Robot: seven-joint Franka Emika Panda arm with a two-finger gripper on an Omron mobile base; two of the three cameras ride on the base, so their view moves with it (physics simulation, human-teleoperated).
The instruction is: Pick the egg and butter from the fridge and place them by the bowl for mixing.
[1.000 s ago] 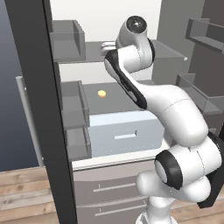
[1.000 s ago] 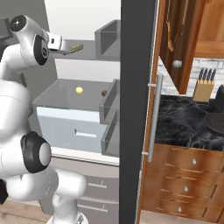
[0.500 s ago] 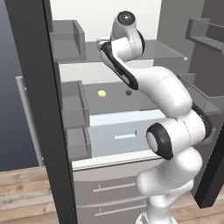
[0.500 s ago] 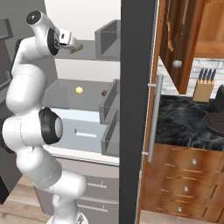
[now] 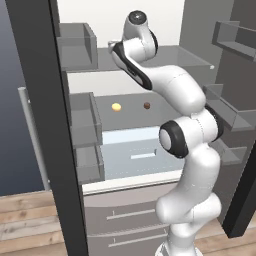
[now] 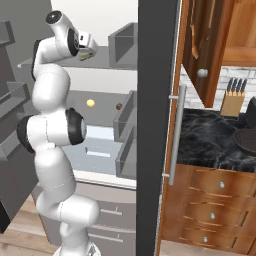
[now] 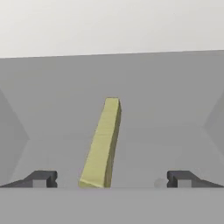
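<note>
Butter: pale yellow rectangular block with olive edges [image 7: 102, 146], lying on the grey glassy upper shelf [image 5: 170, 56] of the open, white-walled fridge [image 5: 165, 15].
Direction from end effector: straight ahead and between the two dark finger tips, a little nearer the left-hand tip [image 7: 41, 178] than the right-hand one in the hand view; near end just beyond the tips, far end pointing toward the fridge's back wall.
Long axis: along the line of approach, slightly slanted, so the narrow width faces the gap; judged a favourable lie for closing across the short sides.
End effector: two-finger black end effector [image 7: 111, 179], spread wide, nothing held, both tips apart from the block; mounted on the white arm [image 5: 150, 75] reaching up to the upper shelf.
Egg: small smooth yellow-orange ball [image 5: 116, 106], on the lower shelf above the pale blue drawer [image 5: 135, 150], well below the end effector.
Decoy: small dark brown ball [image 5: 146, 105], beside the egg on the same lower shelf, apart from it.
Bowl: dark grey-black round vessel [image 6: 247, 141], on the black marbled surface [image 6: 210, 145] to the right of the fridge door, partly cut off at the frame edge.
Next move, judged: short advance along the block's axis until the tips flank it, then closing; slight re-centring toward the left-hand tip probably useful.
Risk, judged: pushing the block back along the shelf if the advance meets its near end.
</note>
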